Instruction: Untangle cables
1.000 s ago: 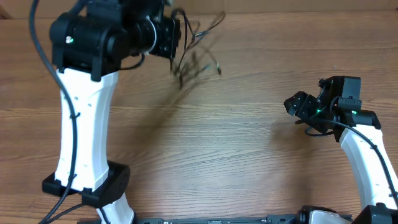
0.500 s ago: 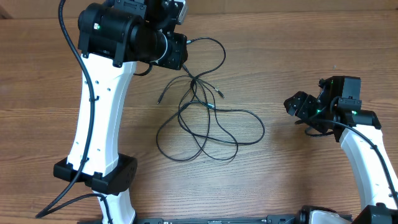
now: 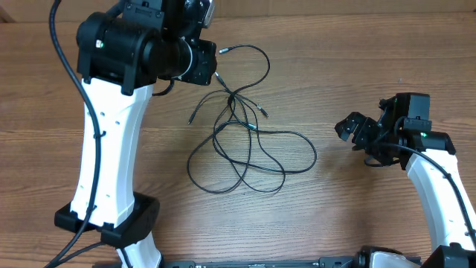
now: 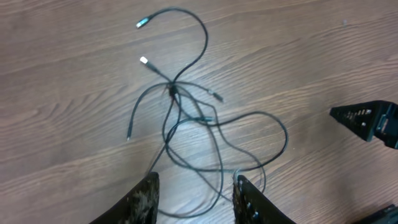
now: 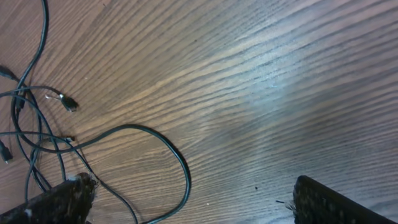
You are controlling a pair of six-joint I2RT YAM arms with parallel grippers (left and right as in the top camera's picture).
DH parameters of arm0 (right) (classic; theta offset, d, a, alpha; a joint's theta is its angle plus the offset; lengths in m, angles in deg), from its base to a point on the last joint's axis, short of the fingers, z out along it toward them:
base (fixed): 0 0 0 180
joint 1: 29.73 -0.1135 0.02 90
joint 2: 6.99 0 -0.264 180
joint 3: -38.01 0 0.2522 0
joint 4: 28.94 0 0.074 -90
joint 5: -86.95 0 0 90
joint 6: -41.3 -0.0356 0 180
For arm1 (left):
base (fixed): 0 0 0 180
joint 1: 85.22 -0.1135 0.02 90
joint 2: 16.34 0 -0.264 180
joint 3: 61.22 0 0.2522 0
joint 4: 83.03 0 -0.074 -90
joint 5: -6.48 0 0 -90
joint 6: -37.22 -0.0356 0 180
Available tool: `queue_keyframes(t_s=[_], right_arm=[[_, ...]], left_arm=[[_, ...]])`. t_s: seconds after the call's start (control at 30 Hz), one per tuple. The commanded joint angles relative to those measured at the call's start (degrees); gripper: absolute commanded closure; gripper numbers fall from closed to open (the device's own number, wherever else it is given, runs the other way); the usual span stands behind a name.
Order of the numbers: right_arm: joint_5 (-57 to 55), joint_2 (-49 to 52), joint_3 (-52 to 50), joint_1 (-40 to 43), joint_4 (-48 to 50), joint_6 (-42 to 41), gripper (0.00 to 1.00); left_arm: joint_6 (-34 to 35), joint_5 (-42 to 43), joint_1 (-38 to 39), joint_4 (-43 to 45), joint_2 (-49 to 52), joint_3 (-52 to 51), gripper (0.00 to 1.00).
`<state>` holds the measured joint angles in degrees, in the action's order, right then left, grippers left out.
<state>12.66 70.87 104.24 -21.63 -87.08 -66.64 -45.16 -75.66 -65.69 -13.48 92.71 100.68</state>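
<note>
The cables (image 3: 233,97) lay loose on the wooden table (image 3: 357,216), spread in several overlapping loops that crossed at a small knot near the top of the tangle, with the widest loops fanned out toward the near edge. In the overhead view the tangle sat between the two arms, much closer to the left arm, whose wrist hung over its upper left end, where two silver-tipped plugs (image 4: 142,23) pointed. The left gripper (image 4: 196,202) was spread and held nothing. From its wrist camera the cables (image 4: 173,89) lay below and ahead of the fingers (image 4: 144,198), the nearest loops showing through the gap between them, apart from the pads. The right gripper (image 3: 348,128) stood well off to the right of the tangle, facing it, its fingers set wide apart and empty. In the right wrist view the cables (image 5: 134,127) filled the left part of the picture, one long loop curving in between the two fingers (image 5: 62,200). Strands ran just beside the left-hand fingertip, but whether they touched it could not be told.
</note>
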Motion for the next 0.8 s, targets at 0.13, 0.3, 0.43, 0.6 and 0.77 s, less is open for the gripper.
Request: queue_keyframes(t_s=[0.13,0.3,0.43,0.6,0.77], right_arm=[[0.5,0.3,0.0,-0.4,-0.4,0.2,0.0],[0.5,0.3,0.0,-0.4,-0.8,0.2,0.0],[0.5,0.3,0.0,-0.4,-1.2,0.2,0.0],[0.5,0.3,0.0,-0.4,-1.2,0.2,0.0],[0.5,0.3,0.0,-0.4,-1.3,0.2,0.0]], left_arm=[[2.3,-4.3,0.4,-0.1,-6.6,-12.5,0.63],[5.9,-7.1,0.4,-0.1,-11.8,-23.2,0.64],[10.4,-10.9,0.4,0.0,-15.9,-30.6,0.65],[11.3,-11.9,0.4,4.3,-19.1,-39.6,0.63],[11.3,-9.6,0.4,11.0,-18.9,-49.4,0.6]])
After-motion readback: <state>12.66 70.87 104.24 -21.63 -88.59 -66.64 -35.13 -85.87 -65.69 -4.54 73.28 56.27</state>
